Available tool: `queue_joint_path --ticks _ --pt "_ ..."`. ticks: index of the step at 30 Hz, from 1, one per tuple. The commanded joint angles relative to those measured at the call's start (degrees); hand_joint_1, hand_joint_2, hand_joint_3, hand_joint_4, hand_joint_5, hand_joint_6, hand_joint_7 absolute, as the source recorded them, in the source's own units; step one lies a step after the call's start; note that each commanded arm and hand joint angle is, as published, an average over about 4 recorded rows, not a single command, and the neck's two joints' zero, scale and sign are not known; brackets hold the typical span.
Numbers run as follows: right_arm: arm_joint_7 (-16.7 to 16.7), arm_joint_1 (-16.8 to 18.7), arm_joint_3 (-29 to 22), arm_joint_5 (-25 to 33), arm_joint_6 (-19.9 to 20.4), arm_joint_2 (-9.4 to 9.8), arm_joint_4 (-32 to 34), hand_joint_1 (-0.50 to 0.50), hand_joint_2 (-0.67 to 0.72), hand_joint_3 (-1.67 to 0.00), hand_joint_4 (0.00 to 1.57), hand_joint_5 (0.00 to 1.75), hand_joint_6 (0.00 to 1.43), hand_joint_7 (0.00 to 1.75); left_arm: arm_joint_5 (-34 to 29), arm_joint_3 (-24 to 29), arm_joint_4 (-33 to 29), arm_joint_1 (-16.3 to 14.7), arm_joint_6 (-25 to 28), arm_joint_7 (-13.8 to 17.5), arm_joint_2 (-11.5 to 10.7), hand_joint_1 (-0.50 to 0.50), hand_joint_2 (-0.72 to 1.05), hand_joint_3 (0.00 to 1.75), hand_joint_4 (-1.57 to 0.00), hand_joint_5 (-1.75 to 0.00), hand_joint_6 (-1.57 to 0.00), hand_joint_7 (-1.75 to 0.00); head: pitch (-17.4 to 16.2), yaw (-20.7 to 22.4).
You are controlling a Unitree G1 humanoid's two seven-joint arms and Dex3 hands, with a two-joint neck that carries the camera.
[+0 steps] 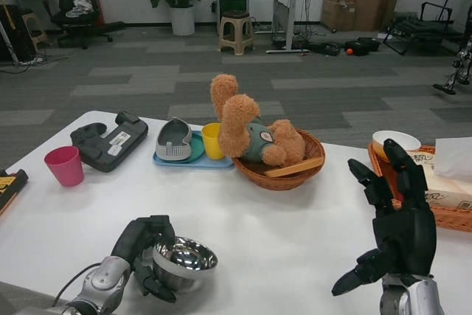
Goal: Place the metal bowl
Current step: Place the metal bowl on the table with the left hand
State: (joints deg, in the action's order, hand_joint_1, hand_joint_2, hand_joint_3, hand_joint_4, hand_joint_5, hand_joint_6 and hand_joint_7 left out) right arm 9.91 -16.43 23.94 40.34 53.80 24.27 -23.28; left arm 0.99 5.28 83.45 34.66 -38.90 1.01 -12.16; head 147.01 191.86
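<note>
A shiny metal bowl (184,262) sits low over the white table (258,226) near the front left. My left hand (144,252) grips its left rim, with fingers curled over the edge and under the side. My right hand (394,219) is raised at the front right, fingers spread, holding nothing.
A wicker basket (284,171) with a teddy bear (251,132) stands at the table's middle back. Left of it a blue tray (188,158) carries a grey open container and a yellow cup (212,140). A black device (109,142), a pink cup (65,165) and a right-side basket (442,208) also stand here.
</note>
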Motion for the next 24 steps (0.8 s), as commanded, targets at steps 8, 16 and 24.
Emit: queue_joint_path --ticks 8,16,24 --pt "0.02 -0.54 -0.03 0.35 0.60 -0.10 -0.83 0.17 0.66 -0.16 0.46 0.58 0.00 0.56 -0.90 0.76 0.67 -2.65 0.32 2.88 -1.13 -0.50 0.89 0.70 -0.14 -1.75 -1.23 -1.38 -0.44 1.07" --pt "0.02 -0.80 0.06 0.35 0.60 -0.10 -1.16 0.17 0.66 -0.16 0.46 0.58 0.00 0.56 -1.12 2.41 0.67 -2.93 0.32 3.38 -1.07 -0.50 0.94 0.79 -0.07 -1.75 -0.79 -1.24 -0.86 1.72" --pt "0.02 -0.80 -0.03 0.35 0.60 -0.19 -1.36 0.18 0.66 -0.16 0.46 0.58 0.00 0.56 -2.66 3.11 0.67 -2.91 -0.10 5.19 -0.58 -0.50 0.85 0.79 -0.07 -1.75 -0.22 -1.13 -1.21 2.03"
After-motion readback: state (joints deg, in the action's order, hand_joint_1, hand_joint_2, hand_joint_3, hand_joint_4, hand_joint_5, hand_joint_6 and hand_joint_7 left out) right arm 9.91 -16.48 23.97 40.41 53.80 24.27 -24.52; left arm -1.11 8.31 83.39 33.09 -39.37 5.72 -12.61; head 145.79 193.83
